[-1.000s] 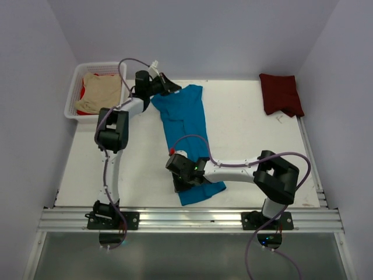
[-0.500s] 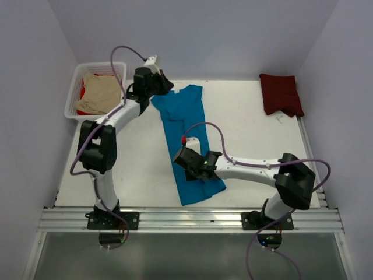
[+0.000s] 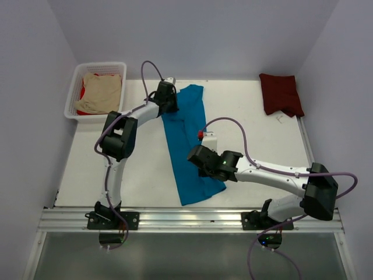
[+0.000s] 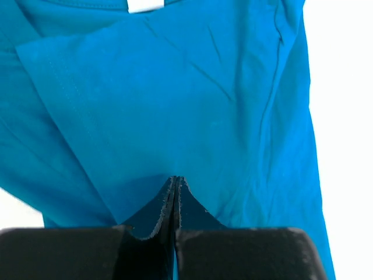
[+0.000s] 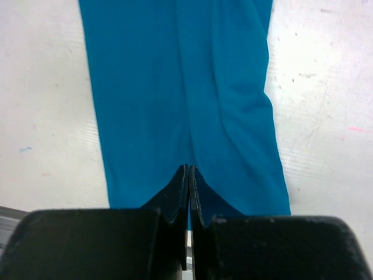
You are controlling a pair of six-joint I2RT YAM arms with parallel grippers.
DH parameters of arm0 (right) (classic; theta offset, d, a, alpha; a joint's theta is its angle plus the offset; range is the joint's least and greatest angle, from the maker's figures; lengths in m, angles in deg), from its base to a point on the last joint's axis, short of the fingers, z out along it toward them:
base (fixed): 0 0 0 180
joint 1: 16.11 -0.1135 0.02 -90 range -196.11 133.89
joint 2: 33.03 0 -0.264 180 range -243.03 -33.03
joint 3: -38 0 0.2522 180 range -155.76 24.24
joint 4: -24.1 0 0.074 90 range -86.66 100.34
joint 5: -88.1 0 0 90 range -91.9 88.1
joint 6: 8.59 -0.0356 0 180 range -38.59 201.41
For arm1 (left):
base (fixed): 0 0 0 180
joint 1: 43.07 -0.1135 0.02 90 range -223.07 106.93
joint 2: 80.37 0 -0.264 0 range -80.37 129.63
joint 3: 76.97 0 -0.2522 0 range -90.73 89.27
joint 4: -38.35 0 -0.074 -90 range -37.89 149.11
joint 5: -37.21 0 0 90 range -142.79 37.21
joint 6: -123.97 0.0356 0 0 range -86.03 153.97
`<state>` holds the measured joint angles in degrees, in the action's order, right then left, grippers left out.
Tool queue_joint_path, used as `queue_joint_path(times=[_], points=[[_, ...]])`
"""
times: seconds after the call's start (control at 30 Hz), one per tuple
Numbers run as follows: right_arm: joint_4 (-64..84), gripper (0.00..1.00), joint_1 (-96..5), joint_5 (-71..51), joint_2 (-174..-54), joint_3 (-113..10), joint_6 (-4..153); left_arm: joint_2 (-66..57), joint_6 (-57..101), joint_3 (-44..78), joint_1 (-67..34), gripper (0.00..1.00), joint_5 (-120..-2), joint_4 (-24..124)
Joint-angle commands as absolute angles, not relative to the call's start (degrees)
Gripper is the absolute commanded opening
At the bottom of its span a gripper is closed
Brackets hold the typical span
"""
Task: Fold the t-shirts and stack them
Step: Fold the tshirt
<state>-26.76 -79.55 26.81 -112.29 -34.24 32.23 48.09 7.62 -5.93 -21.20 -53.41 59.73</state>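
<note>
The teal-blue t-shirt (image 3: pixel 187 137) lies as a long narrow strip down the middle of the white table (image 3: pixel 256 134). My left gripper (image 3: pixel 169 100) is over its far left part. In the left wrist view the jaws (image 4: pixel 176 179) are pressed shut on the teal cloth (image 4: pixel 192 99), with a folded flap under them. My right gripper (image 3: pixel 196 155) is over the shirt's lower middle. In the right wrist view it (image 5: pixel 189 169) is shut above the cloth (image 5: pixel 175 87) where a lengthwise crease ends. A dark maroon t-shirt (image 3: pixel 281 93) lies folded at the far right.
A white lattice basket (image 3: pixel 74 87) at the far left holds a beige shirt (image 3: pixel 100 92) over a red one (image 3: pixel 83 93). The metal rail (image 3: pixel 186 219) runs along the near edge. Walls close in the table at left, right and back.
The right gripper moved right, over the teal shirt, from its left edge, and the left gripper came down. The shirt's far left part has come over with the left gripper, so the strip is narrower at the top.
</note>
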Motion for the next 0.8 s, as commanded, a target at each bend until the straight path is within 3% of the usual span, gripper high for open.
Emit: queue_joint_path(times=[0.0, 0.53, 0.77], points=[[-28.77, 0.0, -79.75, 25.36, -111.25, -31.84, 30.26, 51.45, 8.83, -10.74, -21.01, 0.0, -50.24, 63.26], [-20.96, 0.0, -79.92, 13.84, -116.95, -25.07, 29.03, 68.06, 8.57, -32.53, -20.83, 0.0, -52.52, 72.76], [-17.7, 0.0, -80.01, 11.81, -120.21, -23.22, 28.5, 70.01, 8.48, -35.55, -20.83, 0.0, -57.62, 71.98]])
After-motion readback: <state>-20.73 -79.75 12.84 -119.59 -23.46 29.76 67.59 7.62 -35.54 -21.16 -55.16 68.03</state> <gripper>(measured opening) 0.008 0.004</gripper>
